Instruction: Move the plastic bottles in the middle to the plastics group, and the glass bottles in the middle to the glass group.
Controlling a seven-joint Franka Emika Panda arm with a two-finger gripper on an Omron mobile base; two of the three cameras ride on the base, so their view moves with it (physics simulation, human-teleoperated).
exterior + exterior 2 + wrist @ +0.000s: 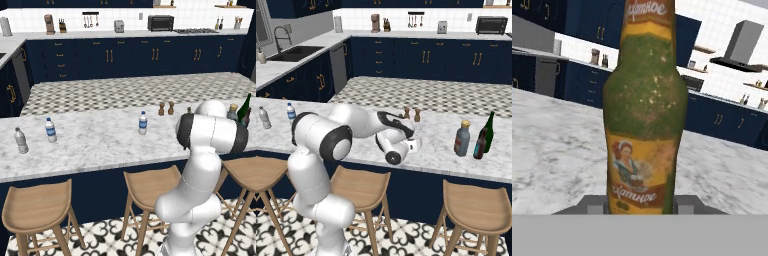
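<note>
**Olive-brown bottle framed between the gripper's fingers, mid-worktop**

The slim olive-brown bottle stands upright on the marble worktop, its yellow label facing the hand camera. It sits between the two fingertips of the gripper, low near its base; whether the fingers press it or merely flank it cannot be told. The low hold suits a tall, narrow body that would tip if pushed higher up. To the right stand the squat grey-blue bottle, the dark brown bottle and the green wine bottle. A blue-labelled water bottle waits mid-worktop, while another labelled bottle and a plain greyish bottle stand far left.
</note>
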